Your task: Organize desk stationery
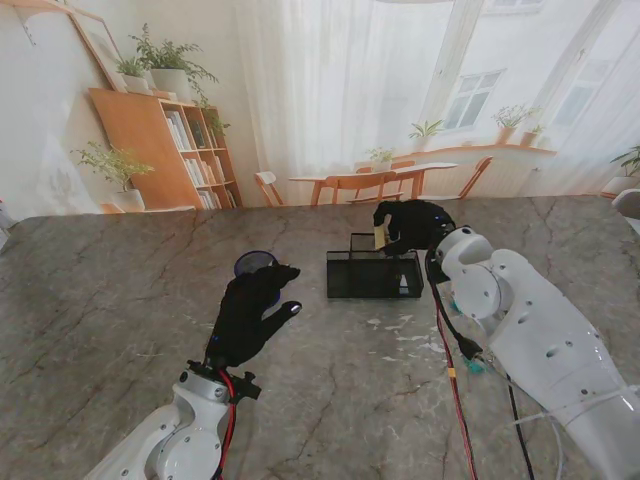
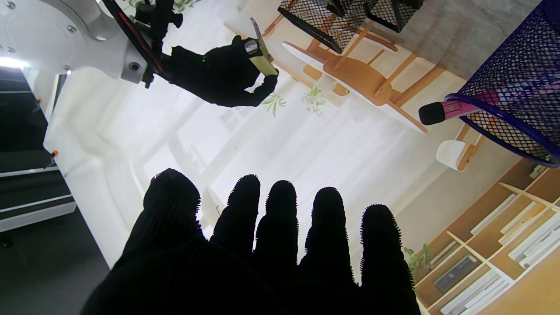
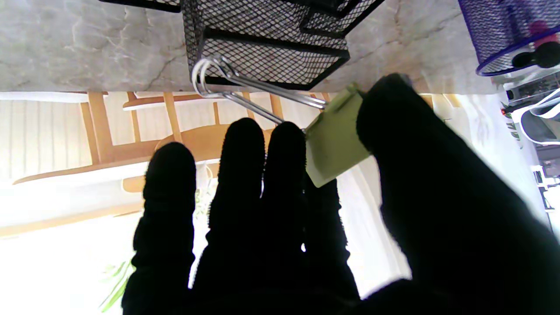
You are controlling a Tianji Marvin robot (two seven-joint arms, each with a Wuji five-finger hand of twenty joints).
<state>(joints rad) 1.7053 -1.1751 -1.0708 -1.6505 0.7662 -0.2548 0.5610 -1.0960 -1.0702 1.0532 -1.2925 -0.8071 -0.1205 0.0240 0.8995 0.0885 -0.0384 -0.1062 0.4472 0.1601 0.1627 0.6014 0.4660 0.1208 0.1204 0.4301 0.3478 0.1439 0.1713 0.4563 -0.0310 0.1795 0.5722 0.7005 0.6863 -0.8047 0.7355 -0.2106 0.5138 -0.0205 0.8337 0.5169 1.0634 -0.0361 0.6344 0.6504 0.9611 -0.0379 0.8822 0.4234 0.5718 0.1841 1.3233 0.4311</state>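
My right hand (image 1: 412, 226) hovers over the far side of a black mesh desk organizer (image 1: 372, 274) near the table's middle. It is shut on a yellow-green binder clip (image 3: 334, 142) pinched between thumb and fingers, its wire handles (image 3: 227, 83) pointing at the organizer (image 3: 267, 48). The clip (image 2: 264, 59) and right hand (image 2: 218, 76) also show in the left wrist view. My left hand (image 1: 252, 310) floats open, fingers spread, just nearer to me than a blue mesh pen cup (image 1: 256, 264). That cup (image 2: 520, 92) holds a pink pen with a black tip (image 2: 442, 111).
Small white patches of the marble pattern show on the table (image 1: 100, 300) nearer to me than the organizer. A red cable (image 1: 452, 380) runs along my right arm. A printed room backdrop stands behind the table's far edge.
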